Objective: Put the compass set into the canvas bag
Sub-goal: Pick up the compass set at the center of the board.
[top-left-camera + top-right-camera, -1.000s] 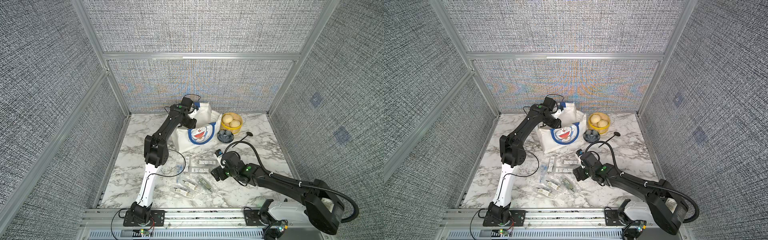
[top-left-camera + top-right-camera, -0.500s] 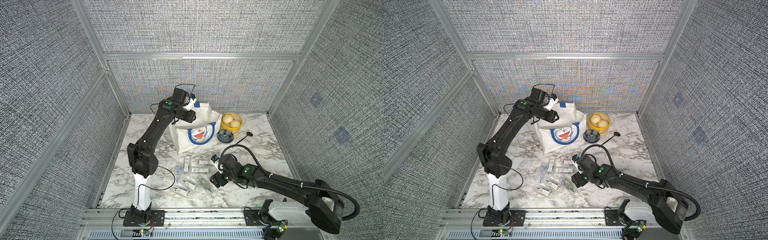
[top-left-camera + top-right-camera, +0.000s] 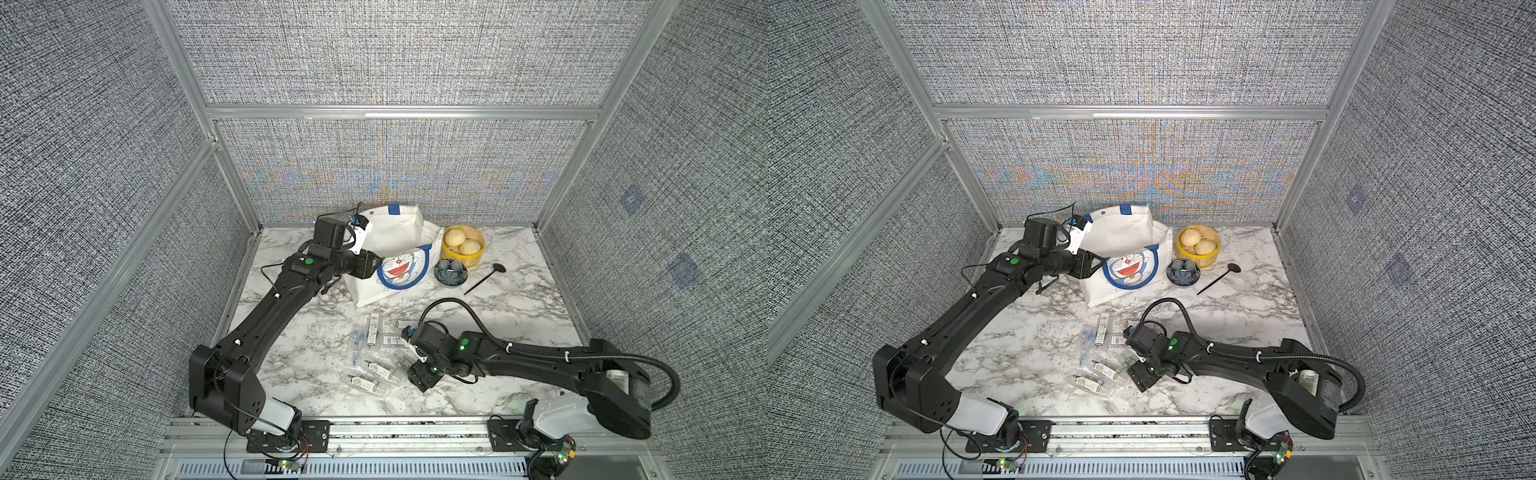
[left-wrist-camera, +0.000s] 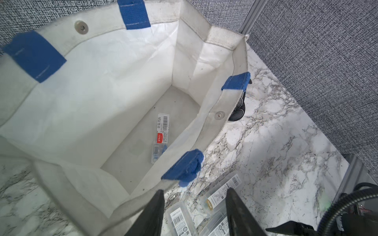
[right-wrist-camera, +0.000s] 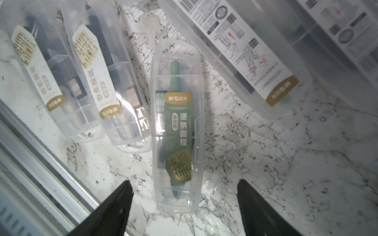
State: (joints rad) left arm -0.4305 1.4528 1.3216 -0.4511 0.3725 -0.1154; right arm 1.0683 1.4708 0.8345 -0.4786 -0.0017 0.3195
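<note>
The canvas bag [image 3: 399, 237] [image 3: 1121, 232] stands open at the back of the table, and the left wrist view looks into it [image 4: 102, 92]. One clear case with a red label [image 4: 161, 132] lies on its floor. My left gripper [image 3: 377, 264] [image 4: 194, 190] hovers open at the bag's front left rim, nothing between its fingers. Several clear compass set cases lie in front of the bag. My right gripper [image 3: 411, 370] [image 5: 184, 181] is low over one with a green compass [image 5: 177, 126], open, a finger on each side and not touching it.
A yellow steamer basket with buns [image 3: 462, 247], a small dark bowl [image 3: 450, 272] and a black spoon [image 3: 484, 280] sit right of the bag. Other clear cases [image 3: 374, 332] [image 5: 41, 71] crowd around the green one. The metal front rail [image 5: 30, 163] runs close by.
The left arm has risen out of the bag and drawn back to its front left rim. The right gripper has slid toward the table's front over the green case, its fingers narrowing.
</note>
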